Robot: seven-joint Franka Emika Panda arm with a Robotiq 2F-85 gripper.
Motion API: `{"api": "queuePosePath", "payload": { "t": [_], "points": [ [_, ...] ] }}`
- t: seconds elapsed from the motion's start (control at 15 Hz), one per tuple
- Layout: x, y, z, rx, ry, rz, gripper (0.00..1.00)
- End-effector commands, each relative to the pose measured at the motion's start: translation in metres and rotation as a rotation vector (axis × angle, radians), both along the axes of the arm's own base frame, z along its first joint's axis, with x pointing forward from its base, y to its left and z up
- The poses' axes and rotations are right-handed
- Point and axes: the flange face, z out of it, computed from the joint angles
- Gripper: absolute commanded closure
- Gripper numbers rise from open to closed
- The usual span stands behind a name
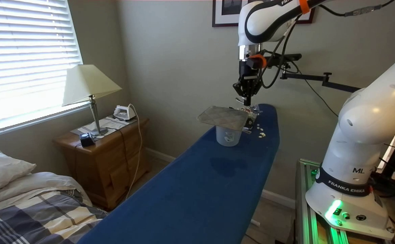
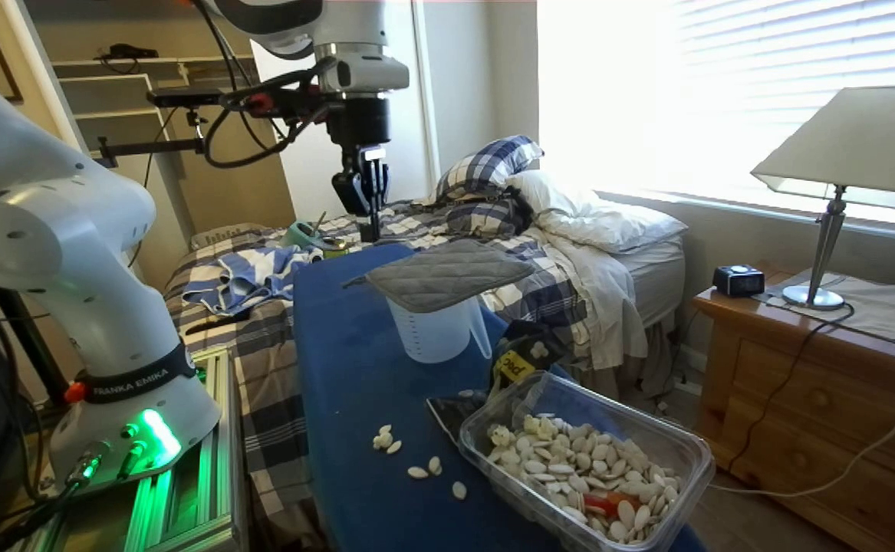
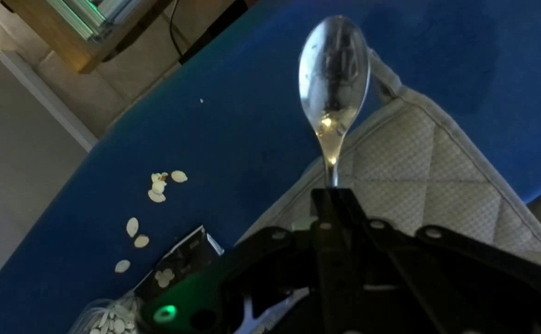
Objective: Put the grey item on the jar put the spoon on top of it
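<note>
Spoon [image 3: 334, 69] is in the gripper [image 3: 333, 192]: fingers closed tight on the handle just behind the bowl, bowl poking out past the tips in the wrist view. The rest of the handle we can't make out there. We have it held up in the air near the pad's edge, a gap showing between tips and pad in an exterior view.

Grey pad [image 2: 451, 274] already on the jar [image 2: 432, 333], covering the mouth and overhanging. Jar upright on the blue board [image 2: 347, 368].

Also on the board: black bag [image 2: 520, 356] near the jar, clear tub [image 2: 493, 479] of pale seeds [image 2: 581, 460] next to it, a few loose seeds [image 2: 417, 472] to the side.

Off the board we get a plaid bed [image 2: 263, 399] with a blue-and-white cloth [image 2: 263, 280], plus a nightstand [image 2: 800, 399] carrying a lamp [image 2: 850, 142] and an iron [image 1: 124, 112].
</note>
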Motion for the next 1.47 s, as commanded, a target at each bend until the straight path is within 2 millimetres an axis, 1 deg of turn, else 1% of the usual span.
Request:
{"api": "queuePosePath", "payload": {
  "t": [0.0,0.4,0.6,1.0,1.4],
  "points": [
    [0.014,-0.017,-0.003,-0.018,-0.059,0.029,0.98],
    [0.036,-0.029,-0.028,0.014,-0.106,0.076,0.98],
    [0.047,-0.027,-0.038,0.044,-0.116,0.114,0.98],
    [0.062,-0.023,-0.047,0.080,-0.117,0.166,0.98],
    [0.070,-0.030,-0.052,0.093,-0.114,0.184,0.98]
  ]
}}
